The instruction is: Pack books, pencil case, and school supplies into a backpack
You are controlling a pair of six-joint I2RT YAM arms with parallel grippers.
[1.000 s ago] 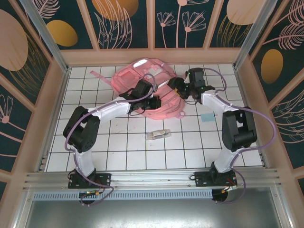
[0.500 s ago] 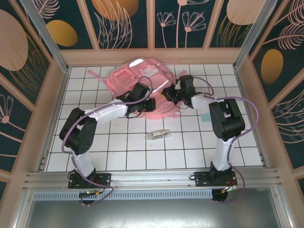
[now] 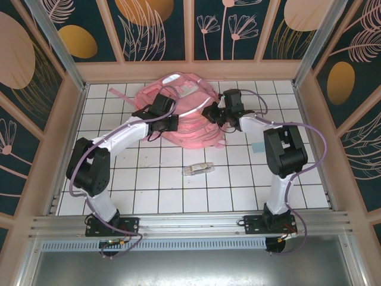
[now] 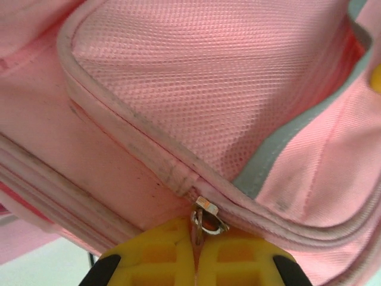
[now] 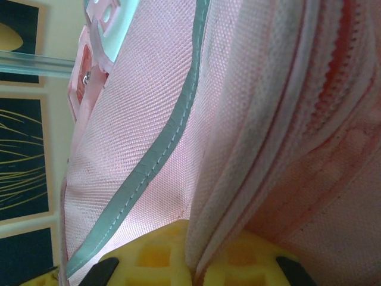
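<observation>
The pink backpack (image 3: 189, 128) lies at the back of the tiled table. My left gripper (image 3: 166, 121) is at its left side; the left wrist view shows the yellow fingers (image 4: 152, 256) shut on the metal zipper pull (image 4: 209, 219) at the end of a zip seam. On the bag's right side, my right gripper (image 3: 210, 113) is shut on a folded seam of the backpack (image 5: 214, 226). A narrow transparent box (image 3: 198, 168) lies in front of the bag and a tiny pale-blue square (image 3: 259, 148) to the right. The books and pencil case are out of view.
A pink strap (image 3: 117, 92) trails from the bag toward the back left. Low wooden walls (image 3: 71, 113) and metal posts border the table. Open tiles (image 3: 149, 185) stretch in front of the bag, around the transparent box.
The right gripper has closed on the backpack's edge. The left gripper has drawn the zipper pull leftward, and the bag has shifted and bunched up between the arms.
</observation>
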